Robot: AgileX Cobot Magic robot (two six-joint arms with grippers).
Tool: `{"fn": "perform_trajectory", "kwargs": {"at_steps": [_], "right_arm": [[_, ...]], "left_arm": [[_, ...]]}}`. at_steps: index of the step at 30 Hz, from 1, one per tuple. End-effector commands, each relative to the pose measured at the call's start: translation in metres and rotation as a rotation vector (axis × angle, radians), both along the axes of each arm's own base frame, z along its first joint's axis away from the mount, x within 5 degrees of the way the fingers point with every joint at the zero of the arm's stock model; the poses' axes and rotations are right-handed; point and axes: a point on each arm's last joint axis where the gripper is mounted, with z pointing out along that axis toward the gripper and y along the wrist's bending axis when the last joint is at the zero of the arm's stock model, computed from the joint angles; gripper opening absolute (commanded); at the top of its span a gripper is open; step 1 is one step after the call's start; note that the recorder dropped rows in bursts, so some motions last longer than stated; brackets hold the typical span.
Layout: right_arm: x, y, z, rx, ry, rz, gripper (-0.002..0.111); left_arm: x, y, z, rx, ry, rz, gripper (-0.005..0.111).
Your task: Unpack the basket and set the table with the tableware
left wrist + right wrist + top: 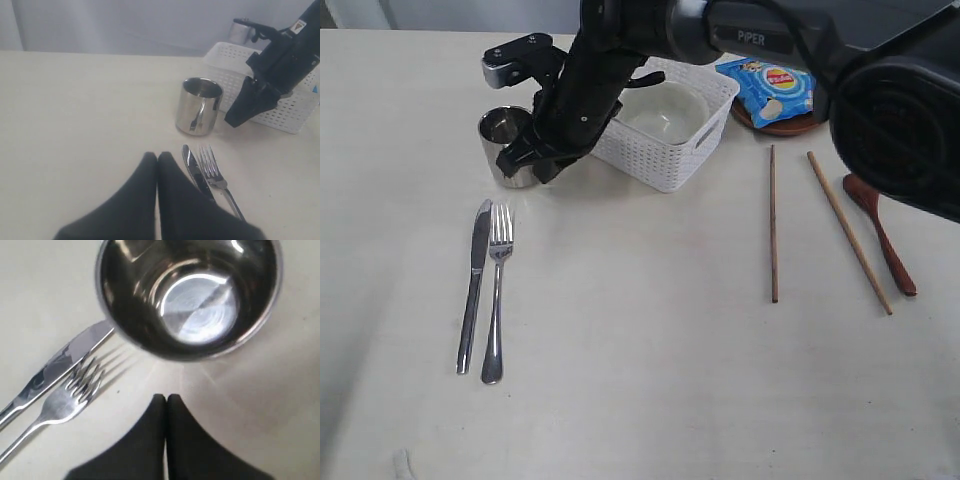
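right wrist view: right gripper (166, 397) fingers pressed together, nothing between them. tips sit just beside steel cup (195, 305); can't tell if they touch its wall. cup stands upright on table (640, 380), mouth up, just left of basket (660, 165) in ext view. bowl (665, 110) sits inside basket, not yet out, prob next item. from the right fingers it lies back across the basket wall, on the far side from cup. right arm passes over that basket corner, so right looks nearer than left. fingers must part first to take the rim. left gripper (157, 156) also clenched, empty, well above table near knife (192, 167) + fork (212, 167), which lie side by side, tips toward cup.
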Motion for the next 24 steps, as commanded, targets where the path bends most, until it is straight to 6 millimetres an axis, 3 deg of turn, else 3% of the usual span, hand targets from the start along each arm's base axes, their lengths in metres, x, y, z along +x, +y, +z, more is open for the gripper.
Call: {"fn": "perform_trajectory", "kwargs": {"at_steps": [1,6,16,24], "right_arm": [[-0.013,-0.008,0.033,-0.044,0.037,0.049,0.0],[-0.034,0.001,0.045,-0.028,0.087,0.09,0.0],[-0.093,0.032,0.01,-0.104,0.148,0.232,0.0],[-0.121,0.057,-0.002,-0.087,0.105,0.306,0.0]], "left_arm": [[0.0,0.0,-0.001,0.003,-0.003,-0.005,0.0],[0.0,0.0,-0.001,0.003,-0.003,-0.005,0.0],[0.0,0.0,-0.001,0.003,-0.003,-0.005,0.0],[0.0,0.0,-0.001,0.003,-0.003,-0.005,0.0]]}}
